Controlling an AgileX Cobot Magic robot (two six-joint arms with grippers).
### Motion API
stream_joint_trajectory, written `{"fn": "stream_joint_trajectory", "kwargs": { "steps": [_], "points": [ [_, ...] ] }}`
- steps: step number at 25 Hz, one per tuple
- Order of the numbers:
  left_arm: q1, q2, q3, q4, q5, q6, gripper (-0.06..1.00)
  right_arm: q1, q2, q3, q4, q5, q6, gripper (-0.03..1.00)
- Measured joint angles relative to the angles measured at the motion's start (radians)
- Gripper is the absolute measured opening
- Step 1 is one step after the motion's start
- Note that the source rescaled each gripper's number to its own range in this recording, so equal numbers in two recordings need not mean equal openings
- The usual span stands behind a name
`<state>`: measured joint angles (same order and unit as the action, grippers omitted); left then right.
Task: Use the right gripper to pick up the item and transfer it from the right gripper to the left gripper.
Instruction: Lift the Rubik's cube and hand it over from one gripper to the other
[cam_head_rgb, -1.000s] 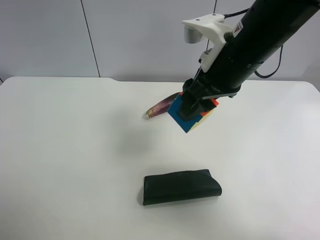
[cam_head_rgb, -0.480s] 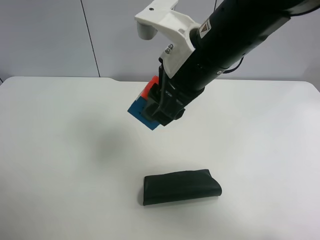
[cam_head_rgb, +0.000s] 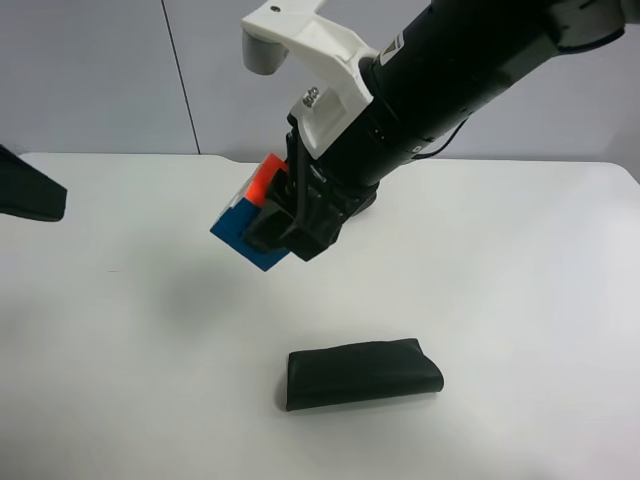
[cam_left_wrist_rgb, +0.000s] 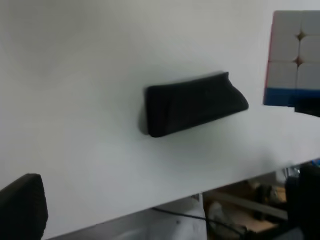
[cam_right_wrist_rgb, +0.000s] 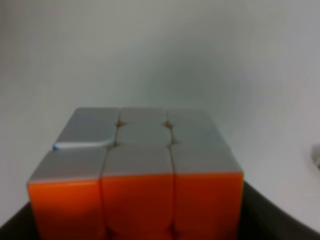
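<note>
The item, a puzzle cube showing blue and orange faces, hangs tilted in the air above the table. The right gripper, on the black arm with the white bracket, is shut on it. In the right wrist view the item fills the lower frame, orange face towards the camera, with dark fingers at its sides. The left gripper shows only as a dark tip at the exterior view's left edge, well apart from the item. In the left wrist view the left gripper stands open, and the item is at the frame's edge.
A dark green folded pouch lies on the white table near its front, below and to the right of the cube; it also shows as the pouch in the left wrist view. The table's edge crosses that view.
The right arm has carried the cube up and towards the exterior view's left, turning it. The left gripper's tip has come into view at the left edge.
</note>
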<state>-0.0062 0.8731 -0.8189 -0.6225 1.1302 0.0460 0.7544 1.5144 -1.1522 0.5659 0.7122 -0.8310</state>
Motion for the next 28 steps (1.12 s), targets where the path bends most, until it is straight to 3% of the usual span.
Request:
{"fn": "stream_joint_trajectory", "kwargs": {
  "steps": [6,13,21,28],
  "points": [
    [-0.043,0.149,-0.026,-0.031,0.002,0.027,1.00,0.000,0.012,0.000,0.081,-0.018,-0.077,0.00],
    [-0.043,0.252,-0.026,-0.157,0.002,0.115,1.00,0.000,0.012,0.001,0.153,-0.022,-0.148,0.00],
    [-0.043,0.332,-0.026,-0.278,-0.010,0.185,1.00,0.075,0.055,0.001,0.145,-0.059,-0.183,0.00],
    [-0.043,0.362,-0.026,-0.285,-0.008,0.200,1.00,0.108,0.056,0.001,0.122,-0.136,-0.187,0.00]
  ]
}}
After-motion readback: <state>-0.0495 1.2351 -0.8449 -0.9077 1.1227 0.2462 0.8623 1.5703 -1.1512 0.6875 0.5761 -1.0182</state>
